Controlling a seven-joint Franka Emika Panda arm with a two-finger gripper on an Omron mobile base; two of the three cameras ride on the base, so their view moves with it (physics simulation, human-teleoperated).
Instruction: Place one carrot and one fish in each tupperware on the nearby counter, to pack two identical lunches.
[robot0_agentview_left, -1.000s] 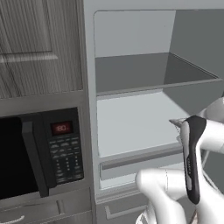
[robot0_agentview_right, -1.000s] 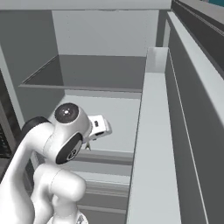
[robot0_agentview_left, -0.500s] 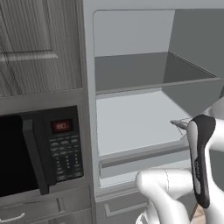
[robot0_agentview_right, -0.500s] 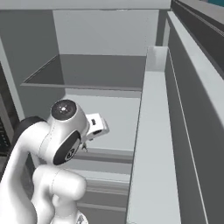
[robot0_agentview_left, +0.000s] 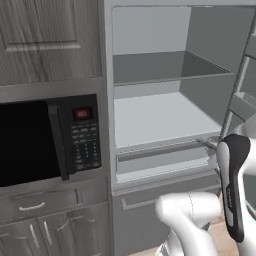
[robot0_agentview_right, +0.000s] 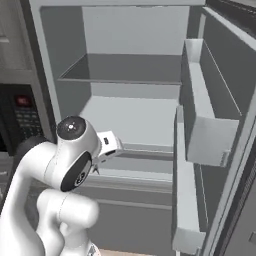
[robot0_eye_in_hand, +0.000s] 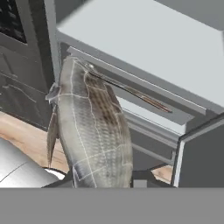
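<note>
Fish (robot0_eye_in_hand: 94, 131) fills the centre-left of the hand view, standing up out of the claw (robot0_eye_in_hand: 103, 179) with its tail end toward the fridge shelf (robot0_eye_in_hand: 148, 48) at upper right (judged: lifted clear for carrying to a tupperware). Claw is nearly closed, gripping the fish low on its body.

Open fridge (robot0_agentview_left: 165, 115) fills centre and right: pale grey walls, upper shelf (robot0_agentview_left: 165, 67), wider lower shelf (robot0_agentview_left: 155, 117), shallow drawer (robot0_agentview_left: 162, 162) beneath. Black microwave (robot0_agentview_left: 47, 140) at left, red display lit above keypad. Wood-grain cabinet doors (robot0_agentview_left: 47, 40) above it, drawer and doors below. White arm (robot0_agentview_left: 232, 192) with dark joint rises at lower right.
</note>
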